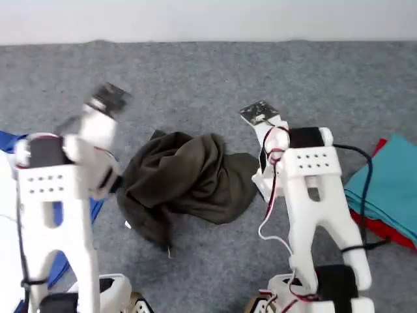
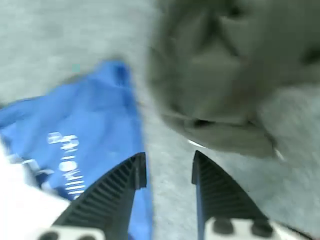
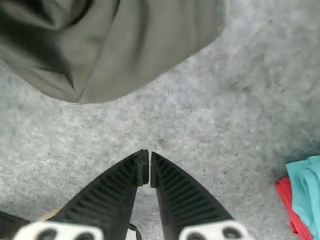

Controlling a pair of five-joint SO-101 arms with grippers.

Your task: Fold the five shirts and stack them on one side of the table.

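Crumpled shirt (image 1: 186,179) at table (image 1: 215,72) centre. Left arm (image 1: 58,189) at its 9 o'clock, right arm (image 1: 313,176) at 3. Stacked shirts (image 1: 391,189) beyond right arm, 3 o'clock edge. Spread shirt (image 1: 8,141) under left arm, 9 o'clock edge.

olive shirt (image 1: 186,176): crumpled heap, centre | blue shirt (image 2: 90,120): spread, 9 o'clock edge | teal shirt (image 1: 391,179): folded atop red shirt (image 1: 384,231), 3 o'clock

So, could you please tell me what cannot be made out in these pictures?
Blue shirt: high view, cut by the edge, partly behind the left arm.
Teal shirt and red shirt: high view, cut by the edge.
Dark shirt: left wrist view, blurred; folds unreadable.
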